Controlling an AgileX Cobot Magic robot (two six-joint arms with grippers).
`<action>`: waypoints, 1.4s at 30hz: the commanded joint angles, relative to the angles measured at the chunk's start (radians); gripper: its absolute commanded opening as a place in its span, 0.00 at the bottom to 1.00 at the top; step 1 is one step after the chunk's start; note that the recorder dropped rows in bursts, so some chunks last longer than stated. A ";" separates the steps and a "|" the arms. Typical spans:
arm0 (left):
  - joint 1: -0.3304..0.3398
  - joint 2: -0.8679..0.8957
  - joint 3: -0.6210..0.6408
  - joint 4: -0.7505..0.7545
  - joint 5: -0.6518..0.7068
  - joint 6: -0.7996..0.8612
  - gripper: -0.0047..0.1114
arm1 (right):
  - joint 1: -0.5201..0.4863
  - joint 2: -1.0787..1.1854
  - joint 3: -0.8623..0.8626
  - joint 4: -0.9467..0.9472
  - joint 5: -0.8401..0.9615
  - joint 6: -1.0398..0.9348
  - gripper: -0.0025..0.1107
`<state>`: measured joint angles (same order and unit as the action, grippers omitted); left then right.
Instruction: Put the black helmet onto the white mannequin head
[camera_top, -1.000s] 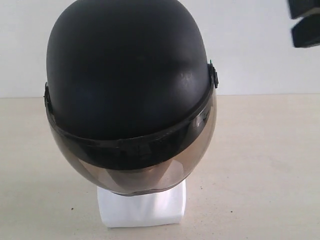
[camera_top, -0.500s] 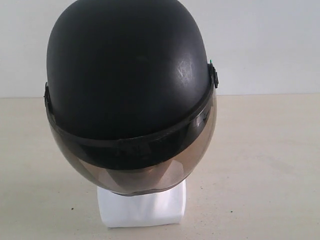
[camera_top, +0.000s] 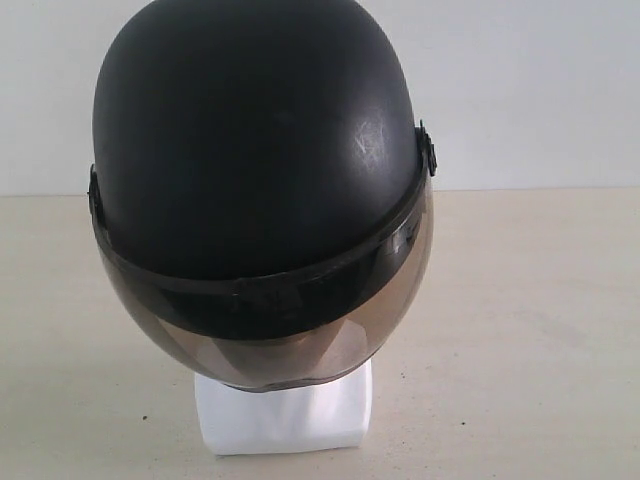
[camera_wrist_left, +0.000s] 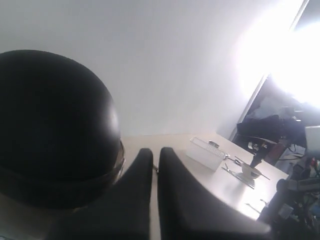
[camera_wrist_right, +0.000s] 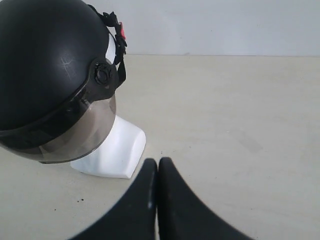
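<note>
Both jaws clenched empty, clear of black helmet (camera_top: 250, 130) atop white mannequin head (camera_top: 285, 418).

The black helmet (camera_wrist_left: 55, 120) looms large as a matte dome with a darker band along its lower rim. The left gripper (camera_wrist_left: 155, 150) sits just beside it, its two black fingers (camera_wrist_left: 177, 192) drawn almost together with only a thin slit between them. Beyond them on the pale table (camera_wrist_left: 200, 177), a white box (camera_wrist_left: 205, 153) lies near small metal items (camera_wrist_left: 245, 172) too blurred to identify. The plain white wall (camera_wrist_left: 165, 65) behind is washed out by strong glare.
</note>
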<state>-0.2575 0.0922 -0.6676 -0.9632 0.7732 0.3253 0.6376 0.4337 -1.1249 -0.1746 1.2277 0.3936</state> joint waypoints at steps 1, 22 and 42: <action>-0.004 -0.033 0.005 -0.016 0.039 -0.011 0.08 | 0.000 -0.006 0.006 -0.015 -0.007 -0.001 0.02; -0.008 -0.039 -0.126 0.357 0.038 0.053 0.08 | 0.000 -0.006 0.006 -0.014 -0.007 -0.001 0.02; 0.177 -0.092 -0.048 1.276 -0.048 -0.558 0.08 | 0.000 -0.006 0.006 -0.017 -0.007 -0.001 0.02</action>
<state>-0.1076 0.0000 -0.8020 0.3142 0.8577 -0.2029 0.6376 0.4330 -1.1249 -0.1854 1.2277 0.3959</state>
